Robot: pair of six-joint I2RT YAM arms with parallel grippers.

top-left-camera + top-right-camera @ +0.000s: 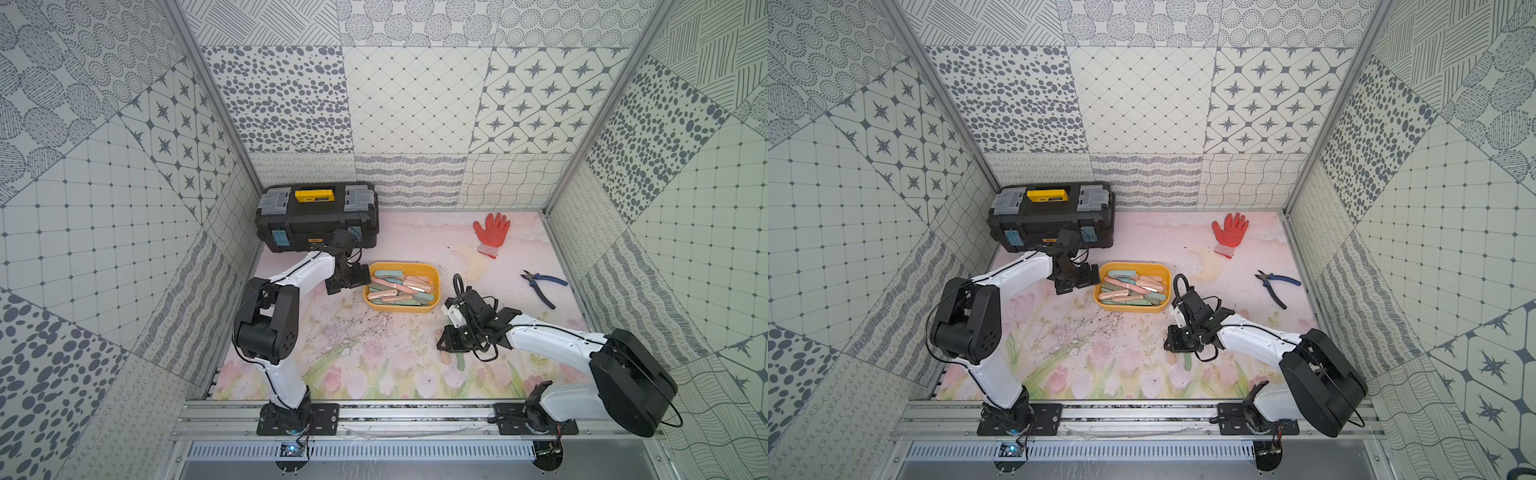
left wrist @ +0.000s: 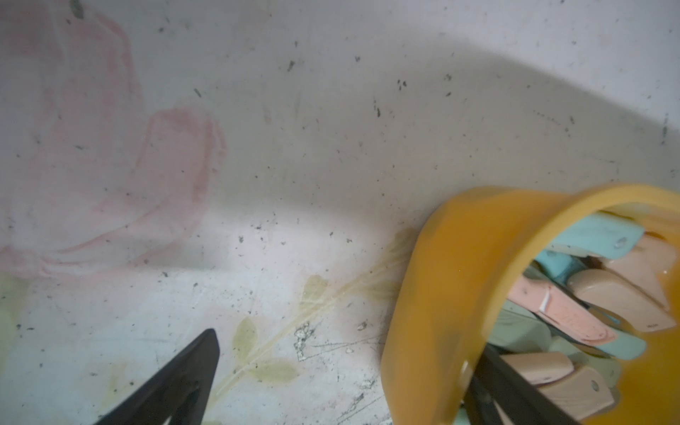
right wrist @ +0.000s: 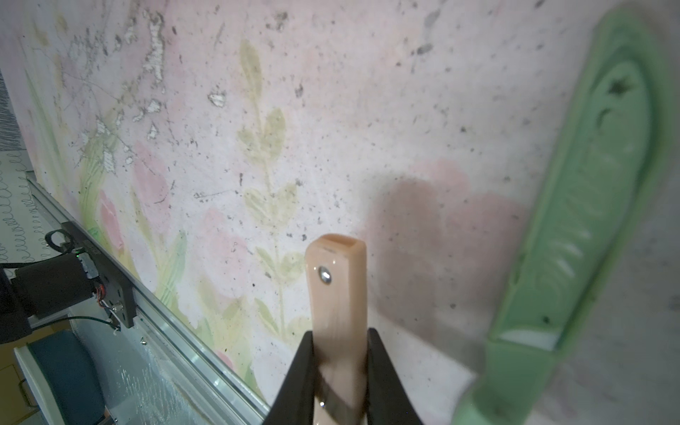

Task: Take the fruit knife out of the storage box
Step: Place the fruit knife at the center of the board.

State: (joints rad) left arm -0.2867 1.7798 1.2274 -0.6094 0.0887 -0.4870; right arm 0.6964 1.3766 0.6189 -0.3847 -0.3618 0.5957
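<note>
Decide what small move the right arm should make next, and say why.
Probably lower a little and open the right hand. It is shut on a peach fruit knife, clear of the storage box and over the mat, beside a green knife lying there. Setting it down seems all that remains.

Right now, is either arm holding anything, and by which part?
Right end effector grips a peach fruit knife mid-handle, riveted end protruding; left end effector holds nothing.

The left arm (image 1: 299,270) bends at a raised elbow and reaches far, left gripper (image 1: 349,281) pointing down, jaws wide apart. The right arm (image 1: 548,336) stretches low toward the left, right gripper (image 3: 340,331) clamped on a peach fruit knife (image 3: 336,290)
</note>
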